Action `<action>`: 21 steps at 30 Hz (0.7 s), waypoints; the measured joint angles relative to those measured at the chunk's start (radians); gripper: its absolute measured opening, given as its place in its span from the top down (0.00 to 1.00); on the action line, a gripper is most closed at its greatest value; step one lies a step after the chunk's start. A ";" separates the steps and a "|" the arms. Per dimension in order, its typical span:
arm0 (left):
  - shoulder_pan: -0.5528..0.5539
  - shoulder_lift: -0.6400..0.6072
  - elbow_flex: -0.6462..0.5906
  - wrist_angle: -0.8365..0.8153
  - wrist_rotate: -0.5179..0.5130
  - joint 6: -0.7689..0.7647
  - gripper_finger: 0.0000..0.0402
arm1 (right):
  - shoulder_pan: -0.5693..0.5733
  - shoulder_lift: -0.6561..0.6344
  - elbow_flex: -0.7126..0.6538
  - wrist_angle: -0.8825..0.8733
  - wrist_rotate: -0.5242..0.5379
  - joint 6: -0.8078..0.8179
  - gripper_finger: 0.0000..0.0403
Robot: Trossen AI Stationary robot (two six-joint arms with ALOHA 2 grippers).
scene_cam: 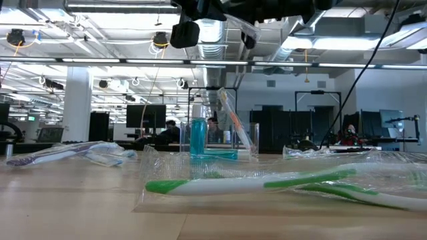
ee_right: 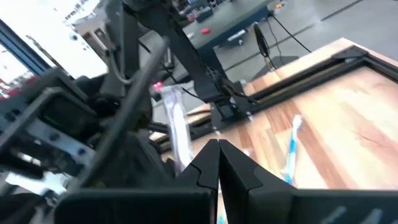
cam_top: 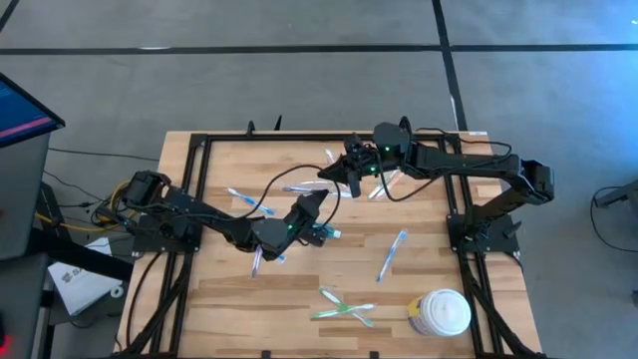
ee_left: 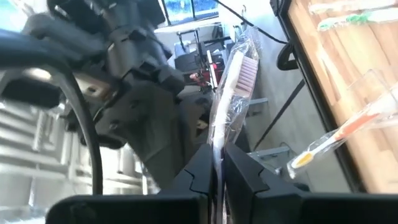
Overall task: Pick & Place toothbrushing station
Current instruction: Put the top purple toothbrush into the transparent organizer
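The left pincer [ee_left: 217, 171] is clamped on a wrapped brush [ee_left: 235, 81], held up off the bench [cam_top: 299, 289]. The holder [scene_cam: 223, 130] stands on the bench near the middle, with the teal tube [scene_cam: 198, 139] in front of it. The right pincer [cam_top: 349, 170] hangs close over the holder, fingers together — holding nothing that I can see. To do this step well, I think the left arm should bring the brush upright over the holder's mouth, lower it slowly, and release only when the wrapper is inside. The other brushes [cam_top: 344, 307] lie scattered further from the holder — they can wait.

Left gripper [cam_top: 321, 199], right gripper [cam_top: 334, 176] raised mid-table, jaws closed.
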 joint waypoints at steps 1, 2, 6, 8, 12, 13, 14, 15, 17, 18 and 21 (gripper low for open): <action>0.002 -0.003 0.000 -0.002 -0.001 -0.020 0.98 | -0.004 0.000 0.000 -0.013 0.000 -0.006 1.00; 0.003 -0.008 0.000 -0.003 -0.009 -0.041 0.98 | -0.009 0.000 0.000 -0.023 0.000 -0.009 1.00; 0.011 -0.044 -0.010 -0.003 -0.016 -0.160 0.98 | -0.023 0.000 0.000 -0.045 0.000 -0.028 1.00; 0.012 -0.087 -0.031 -0.001 -0.010 -0.222 0.98 | -0.025 0.000 0.000 -0.061 0.000 -0.038 1.00; 0.012 -0.203 -0.108 -0.004 0.043 -0.373 0.98 | -0.035 0.000 0.000 -0.077 0.001 -0.045 1.00; 0.012 -0.240 -0.134 -0.009 0.074 -0.417 0.97 | -0.039 0.000 0.000 -0.077 0.001 -0.045 1.00; 0.012 -0.272 -0.157 -0.007 0.098 -0.464 0.97 | -0.043 0.000 0.000 -0.077 0.001 -0.045 1.00; 0.014 -0.307 -0.182 -0.006 0.128 -0.508 0.97 | -0.044 0.000 0.000 -0.080 0.001 -0.046 1.00; 0.019 -0.365 -0.230 -0.009 0.173 -0.592 0.97 | -0.050 -0.001 0.000 -0.094 0.002 -0.053 1.00; 0.021 -0.393 -0.255 -0.011 0.195 -0.630 0.98 | -0.053 -0.001 0.000 -0.101 0.003 -0.054 1.00; 0.037 -0.464 -0.326 -0.011 0.272 -0.745 0.98 | -0.063 -0.001 0.000 -0.115 0.009 -0.056 1.00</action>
